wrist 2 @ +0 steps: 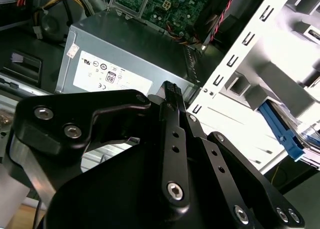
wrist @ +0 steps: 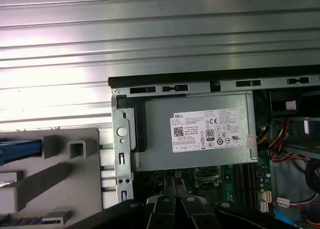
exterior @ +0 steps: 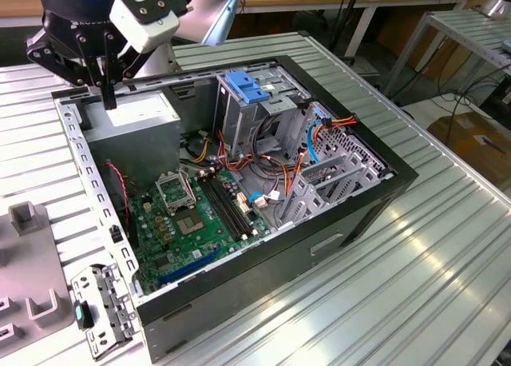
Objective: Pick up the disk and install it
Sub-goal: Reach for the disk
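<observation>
One black two-finger end effector (exterior: 108, 101) is seen in the exterior view, fingers pointed down over the back corner of the open black computer case (exterior: 335, 240). It is positioned above the silver box-shaped power supply (exterior: 132, 114); contact cannot be judged. Fingers are closed together in both wrist views (wrist 2: 171, 89) (wrist: 175, 183), with nothing gripped between them.

The flat disk with the bright blue plastic carrier frame (wrist: 19, 150) is not yet picked up. It is seated in the light-grey moulded plastic holder (wrist: 75, 154) on the ribbed aluminium bench (exterior: 447, 262), just outside the case wall and well apart from the end effector. Its blue edge is also caught in the second wrist view (wrist 2: 277, 126).

Inside the case, the green motherboard (exterior: 192, 222) is exposed. The tall metal drive cage topped by a light-blue plastic latch (exterior: 243, 86) is standing towards the exterior view's right of the power supply.
</observation>
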Robot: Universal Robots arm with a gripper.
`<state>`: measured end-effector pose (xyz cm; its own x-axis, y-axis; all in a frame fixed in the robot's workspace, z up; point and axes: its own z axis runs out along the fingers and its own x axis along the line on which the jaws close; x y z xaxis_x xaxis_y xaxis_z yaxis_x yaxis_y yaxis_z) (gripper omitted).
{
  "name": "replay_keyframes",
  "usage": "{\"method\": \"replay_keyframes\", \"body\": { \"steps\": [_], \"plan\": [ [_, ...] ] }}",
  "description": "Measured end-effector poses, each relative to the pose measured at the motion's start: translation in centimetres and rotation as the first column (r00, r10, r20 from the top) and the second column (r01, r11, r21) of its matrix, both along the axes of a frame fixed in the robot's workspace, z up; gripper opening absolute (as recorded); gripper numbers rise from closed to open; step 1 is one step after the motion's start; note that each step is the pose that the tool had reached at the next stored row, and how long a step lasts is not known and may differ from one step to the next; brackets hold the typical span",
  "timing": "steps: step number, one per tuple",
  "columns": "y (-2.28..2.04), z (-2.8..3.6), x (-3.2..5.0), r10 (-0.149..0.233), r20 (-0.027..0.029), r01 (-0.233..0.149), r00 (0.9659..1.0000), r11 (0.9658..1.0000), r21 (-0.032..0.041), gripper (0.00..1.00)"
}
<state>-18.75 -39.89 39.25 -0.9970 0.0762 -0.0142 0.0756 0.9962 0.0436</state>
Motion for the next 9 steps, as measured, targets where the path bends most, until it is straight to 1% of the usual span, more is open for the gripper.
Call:
{"method": "replay_keyframes", "body": {
  "steps": [9],
  "plan": [
    [0.00,-0.01,-0.48,0.000,-0.0011,0.000,1.0000,1.0000,0.0000,0.11]
  ]
}}
